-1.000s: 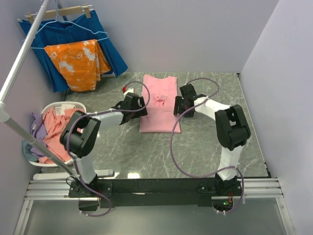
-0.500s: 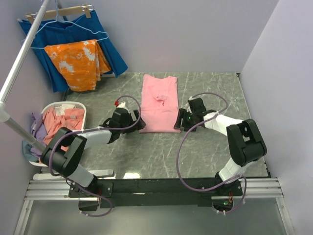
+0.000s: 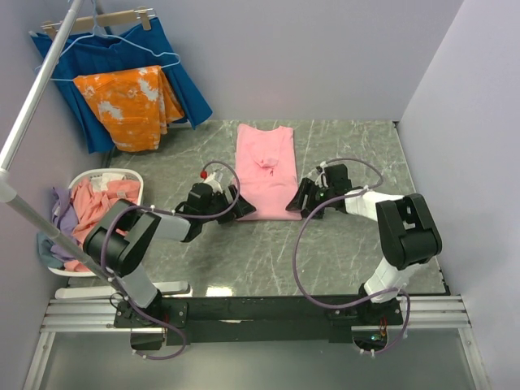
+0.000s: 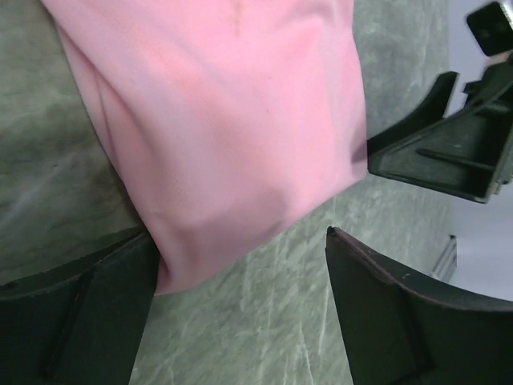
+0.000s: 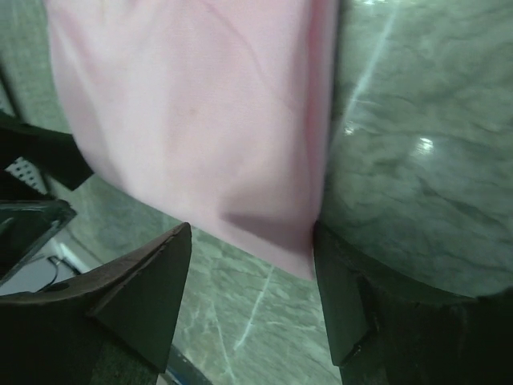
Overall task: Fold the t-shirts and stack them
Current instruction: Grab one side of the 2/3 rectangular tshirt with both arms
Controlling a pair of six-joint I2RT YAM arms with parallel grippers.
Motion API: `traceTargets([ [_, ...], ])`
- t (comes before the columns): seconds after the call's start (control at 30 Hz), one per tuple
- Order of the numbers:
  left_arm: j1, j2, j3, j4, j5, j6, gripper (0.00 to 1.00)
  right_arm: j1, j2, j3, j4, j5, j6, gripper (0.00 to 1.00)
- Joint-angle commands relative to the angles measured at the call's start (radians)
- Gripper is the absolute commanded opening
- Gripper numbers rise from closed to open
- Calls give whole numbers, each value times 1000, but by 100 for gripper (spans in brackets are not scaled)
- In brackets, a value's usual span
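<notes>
Pink t-shirt [image 3: 264,166] lies flat mid-bench [image 3: 244,260], folded into a long strip. Top view only shows the left end effector [image 3: 231,205] and right end effector [image 3: 306,197] at its near corners. The wrist cams show more: both are wide open, each straddling its corner, neither pinching anything.

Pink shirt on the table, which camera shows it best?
The top camera: the whole pink shirt lies in view, folded narrow. Each wrist camera shows only the bottom part of it.
</notes>
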Motion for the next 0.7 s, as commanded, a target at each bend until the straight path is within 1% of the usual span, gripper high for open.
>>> traceTargets([
  [0.0, -3, 62, -47, -1, 77, -42, 86, 4, 79, -7, -20, -55, 8, 68],
  [0.03, -3, 68, -49, 0, 78, -43, 85, 6, 82, -7, -20, -56, 11, 66],
  [0.13, -3, 78, -53, -15, 67, -46, 76, 6, 89, -10, -28, -38, 6, 54],
  [0.17, -3, 75, -55, -21, 63, -44, 65, 6, 79, -20, -22, -36, 6, 43],
  [0.23, -2, 66, -60, -46, 57, -36, 48, 6, 69, -38, -13, -35, 5, 31],
  [0.27, -3, 52, -64, -56, 48, -35, 32, 6, 49, -46, -8, -33, 5, 17],
  [0.33, -3, 30, -76, -98, 26, -21, 15, 6, 26, -73, -3, -26, 0, 8],
  [0.37, -5, 6, -80, -115, 20, -15, 4, 6, 3, -82, -5, -24, -1, 2],
  [0.4, -5, -7, -93, -127, 9, -6, 1, 4, -11, -101, -13, -22, -3, 1],
  [0.5, -12, -80, -138, -176, -6, 2, 1, 7, -74, -156, -33, -22, -12, 0],
  [0.6, -44, -181, -191, -245, -38, -4, 1, 22, -169, -231, -57, -19, -17, 0],
  [0.67, -93, -264, -221, -282, -69, -15, 1, 35, -242, -286, -74, -19, -17, 0],
])
